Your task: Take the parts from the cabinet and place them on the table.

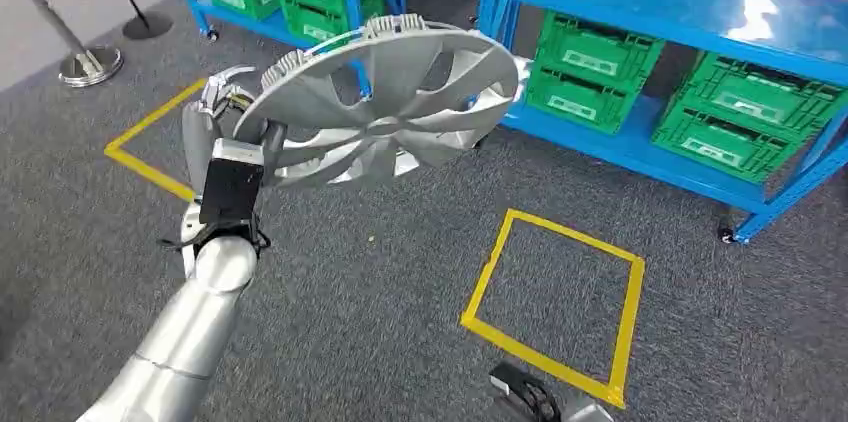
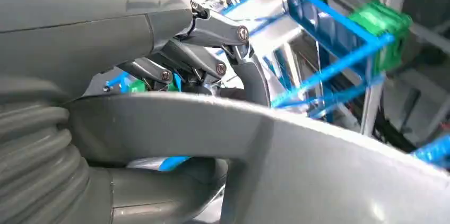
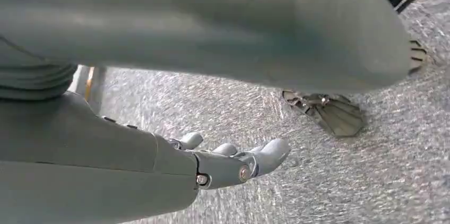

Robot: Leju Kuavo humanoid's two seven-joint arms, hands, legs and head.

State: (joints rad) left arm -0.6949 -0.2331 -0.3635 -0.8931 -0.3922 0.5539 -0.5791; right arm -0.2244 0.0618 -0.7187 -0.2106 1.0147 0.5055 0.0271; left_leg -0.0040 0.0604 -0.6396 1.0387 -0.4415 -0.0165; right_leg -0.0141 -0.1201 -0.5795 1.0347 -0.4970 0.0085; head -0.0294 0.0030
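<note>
Part: silver wheel cover [image 1: 385, 107], a broad spoked disc, held up in the air in front of the robot, above the grey carpet [image 1: 360, 312].
Left hand: left hand [image 1: 225, 112] grips the disc at its rim on the robot's left side; fingers curl over the edge. In the left wrist view the thumb and grey fingers [image 2: 212, 33] close on the pale rim [image 2: 318, 165].
Lie of the part: disc tilted, near edge low by the hand, far edge raised toward the blue rack [image 1: 640, 2]. The whole disc hangs out to the right of the gripping hand, so its weight sits off to one side of the grip.
Right hand: right hand [image 3: 233, 163] hangs low over the carpet, fingers loosely spread, holding nothing. Well apart from the part.
Nearer arm: left, plainly; it already carries the part.
Surface: not to be seen from here. Judged: the robot must turn or walk to find it before setting down.
Room: blue racks with green crates [image 1: 590, 67] ahead, close behind the disc's far edge; yellow tape squares [image 1: 555, 292] on the carpet; stanchion base [image 1: 90, 64] off to the left.
Risk: judged, one-sided rim grip may let the disc sag or swing; far edge could clip the rack on a turn.
</note>
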